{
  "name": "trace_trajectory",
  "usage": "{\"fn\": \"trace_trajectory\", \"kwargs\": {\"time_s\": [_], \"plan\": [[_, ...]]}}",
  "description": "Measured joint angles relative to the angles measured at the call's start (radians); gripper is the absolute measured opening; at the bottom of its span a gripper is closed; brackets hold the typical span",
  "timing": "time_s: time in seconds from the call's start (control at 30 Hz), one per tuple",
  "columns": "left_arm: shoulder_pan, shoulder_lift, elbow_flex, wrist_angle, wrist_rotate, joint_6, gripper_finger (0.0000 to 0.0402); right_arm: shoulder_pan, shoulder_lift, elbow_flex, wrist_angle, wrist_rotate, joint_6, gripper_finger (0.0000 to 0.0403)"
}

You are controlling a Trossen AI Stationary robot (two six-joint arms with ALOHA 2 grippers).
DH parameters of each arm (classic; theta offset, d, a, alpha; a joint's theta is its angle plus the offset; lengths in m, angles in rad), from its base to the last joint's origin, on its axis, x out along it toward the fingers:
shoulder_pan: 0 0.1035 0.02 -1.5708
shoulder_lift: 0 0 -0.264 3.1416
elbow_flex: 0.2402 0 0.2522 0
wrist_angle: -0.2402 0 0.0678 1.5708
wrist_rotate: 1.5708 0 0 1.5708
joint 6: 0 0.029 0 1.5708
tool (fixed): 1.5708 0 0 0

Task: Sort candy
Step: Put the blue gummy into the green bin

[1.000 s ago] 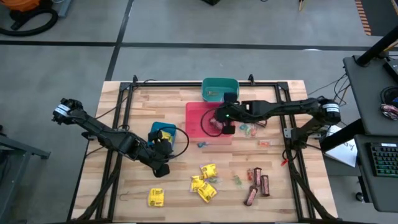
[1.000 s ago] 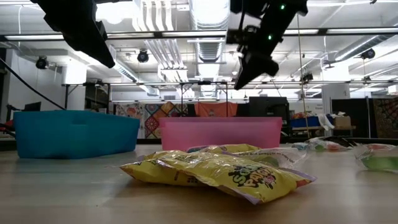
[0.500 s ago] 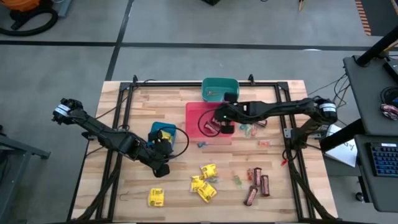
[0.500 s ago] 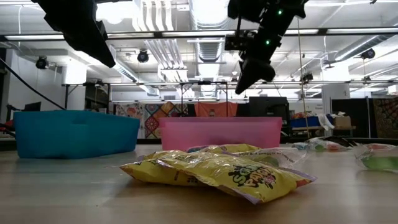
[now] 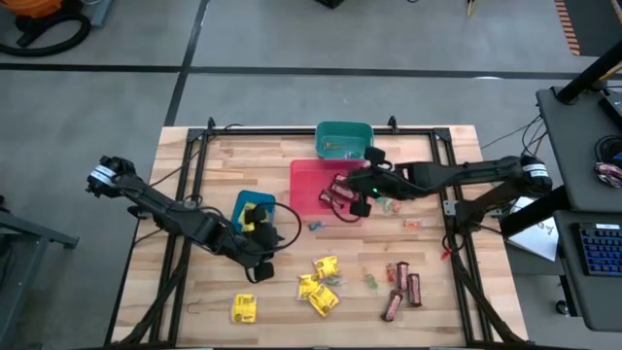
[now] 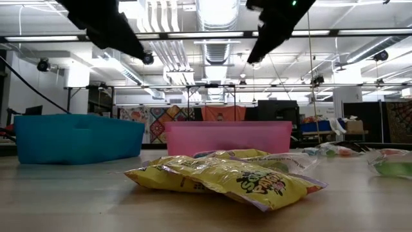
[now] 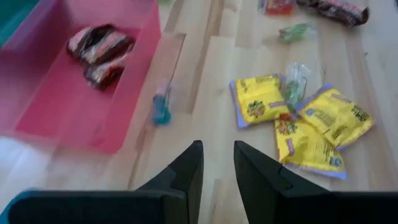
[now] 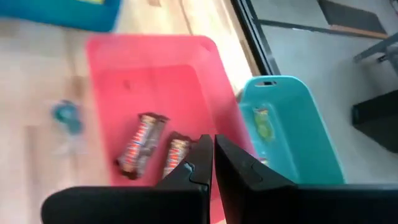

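high: straight down, far, whole table | low: tabletop level, close behind yellow packets (image 6: 225, 177) | wrists: past own fingers, near | shared: red bin (image 8: 155, 87), seen ahead of both grippers

Pink-red bin (image 5: 309, 187) holds brown-red bars (image 8: 142, 151); beside it, a teal bin (image 5: 343, 139), blue bin (image 5: 251, 202), and yellow packets (image 5: 319, 282).
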Motion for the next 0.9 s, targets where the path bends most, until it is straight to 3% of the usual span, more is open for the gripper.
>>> {"fn": "trace_trajectory", "kwargs": {"time_s": [0.2,0.53,0.63,0.9], "plan": [[0.0,0.058,0.0,0.107,-0.03,0.08,0.0075,0.128,-0.076,-0.056,0.024,0.0,0.096,0.0011],[0.008,0.186,0.0,0.367,-0.05,0.19,0.0075,0.323,-0.167,-0.264,0.239,0.058,0.279,0.0011],[0.016,0.223,0.0,0.41,-0.05,0.194,0.0075,0.355,-0.167,-0.311,0.318,0.068,0.274,0.0011],[0.047,0.324,0.0,0.463,-0.075,0.179,0.0075,0.394,-0.168,-0.341,0.328,0.061,0.328,0.0011]]}}
